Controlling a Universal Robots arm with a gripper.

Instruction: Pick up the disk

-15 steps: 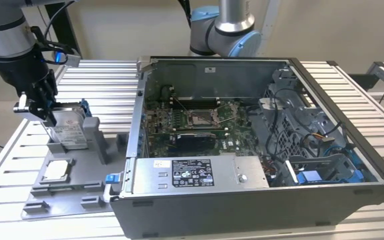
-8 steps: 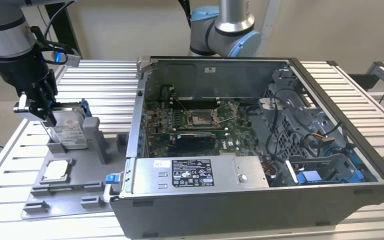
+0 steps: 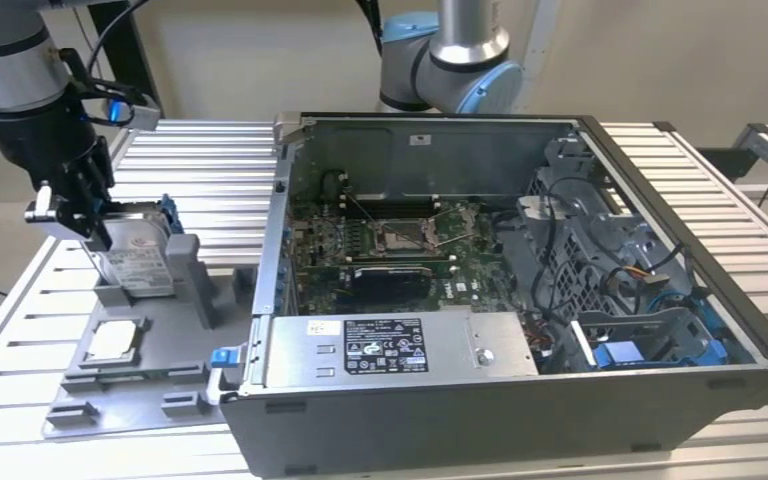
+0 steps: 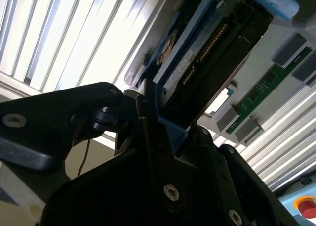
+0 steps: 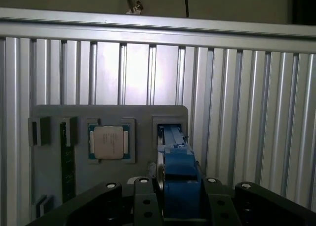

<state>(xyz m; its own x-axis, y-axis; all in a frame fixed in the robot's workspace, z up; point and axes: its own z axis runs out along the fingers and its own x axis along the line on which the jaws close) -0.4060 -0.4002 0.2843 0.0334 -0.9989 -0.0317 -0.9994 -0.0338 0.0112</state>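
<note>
Disk (image 3: 137, 255) stands on edge in the grey holder (image 3: 211, 295) at the exterior view's left, beside the computer case (image 3: 518, 400). Gripper (image 3: 91, 230) is clamped on its top edge. Likely stiff, fairly heavy and shock-sensitive; best held by the blue bracket (image 5: 178, 159) sides.

Soft, even room light filled the exterior view, leaving weak shadows inside the computer case (image 3: 438, 135); in both wrist views the ribbed table (image 4: 59, 33) (image 5: 133, 67) glared nearly white; in the second wrist view the disk (image 4: 212, 48) sat backlit and dark.

Lab: robot arm (image 3: 13, 62), opened computer (image 3: 491, 412)
</note>
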